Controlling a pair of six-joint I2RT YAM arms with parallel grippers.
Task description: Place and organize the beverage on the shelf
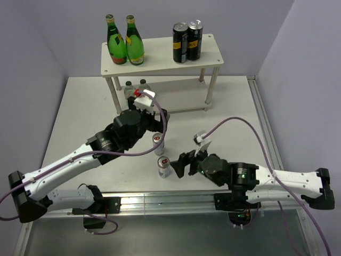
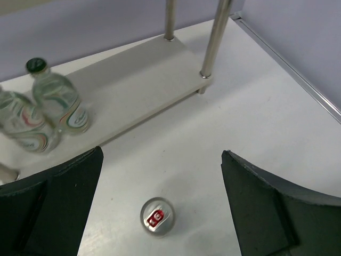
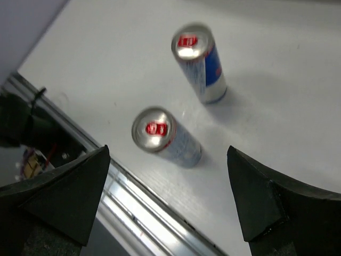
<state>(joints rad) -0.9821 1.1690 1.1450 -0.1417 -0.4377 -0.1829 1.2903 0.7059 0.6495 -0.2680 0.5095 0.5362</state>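
The cream-white shelf stands at the back. Two black cans are on its top board, and two clear green-capped bottles on its lower board; the bottles also show in the left wrist view. Two slim silver cans stand on the table. My left gripper hovers open above the farther can, which shows from above between the spread fingers. My right gripper is open just right of the nearer can, and its wrist view holds both the nearer can and the farther one. Neither gripper holds anything.
Two tall green glass bottles with yellow labels stand on the left of the top board. A metal rail runs along the table's near edge, close to the nearer can. Shelf legs stand at the lower board's right end.
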